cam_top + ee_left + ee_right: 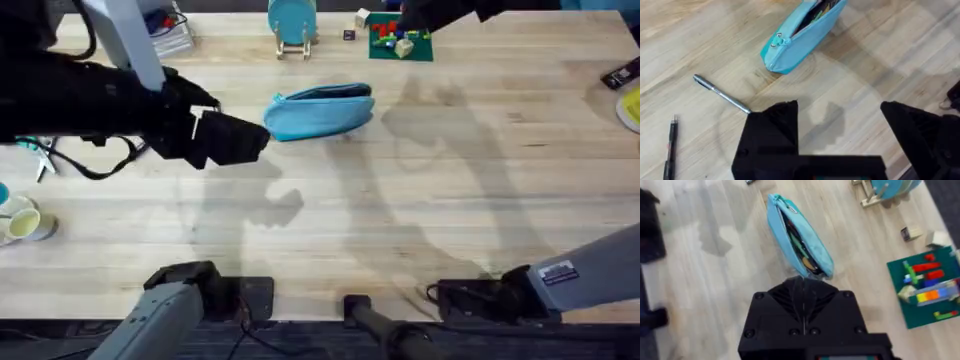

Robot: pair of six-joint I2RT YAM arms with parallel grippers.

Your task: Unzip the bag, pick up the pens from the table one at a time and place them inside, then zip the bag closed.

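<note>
The light-blue bag (320,110) lies on the table (420,200) at the back centre. Its zipper gapes open in the right wrist view, with coloured items showing inside the bag (801,237). My left gripper (240,140) hovers just left of the bag's end, open and empty (840,125). On the wood close to its fingers (772,132) lie a silver-grey pen (722,94) and a black pen (671,150). The bag (800,35) sits beyond them, zipper pull (776,41) at its near end. My right gripper (802,297) hangs behind and to the right of the bag, shut, holding nothing.
A teal disc on a wooden stand (292,25) and a green plate with bricks (400,42) stand behind the bag. Cups (20,220) and scissors (40,160) are at the left edge. A yellow object (630,108) sits far right.
</note>
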